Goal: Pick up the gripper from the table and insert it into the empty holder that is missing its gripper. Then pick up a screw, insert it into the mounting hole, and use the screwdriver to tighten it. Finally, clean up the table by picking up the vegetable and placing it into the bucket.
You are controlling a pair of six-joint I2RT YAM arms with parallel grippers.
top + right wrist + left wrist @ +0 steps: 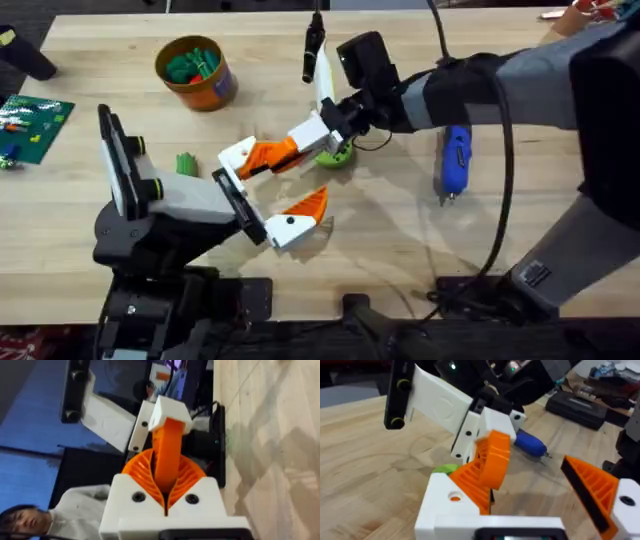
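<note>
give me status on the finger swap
Right gripper shut on ribbed orange wedge finger, white base near left arm's empty white plastic bracket. Left gripper open, one fitted finger. Blue pen-shaped screwdriver lying on table.

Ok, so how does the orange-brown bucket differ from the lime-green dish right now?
The bucket is orange-brown; the dish is lime-green. The bucket stands in the open at the table's far left and holds green pieces; the dish sits mid-table, partly hidden under the right claw, which is shut on the gripper. Both are round and rest on the table.
</note>
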